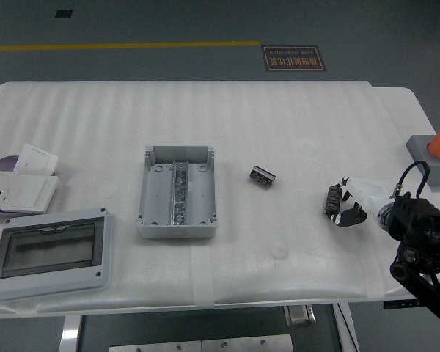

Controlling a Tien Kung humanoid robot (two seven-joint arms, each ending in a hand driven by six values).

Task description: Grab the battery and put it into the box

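Battery (262, 176) – small, rigid, likely light, smooth casing; grasp across short sides | box (177, 192) open, left of it | right hand (345, 205) – fingers holding a dark ribbed object, well short.

Small dark battery (262, 176) lying right of open grey box (177, 192)

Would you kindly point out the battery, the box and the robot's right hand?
battery (262, 176): head view, middle of its body.
box (153, 196): head view, left wall.
right hand (345, 207): head view, middle of the hand.
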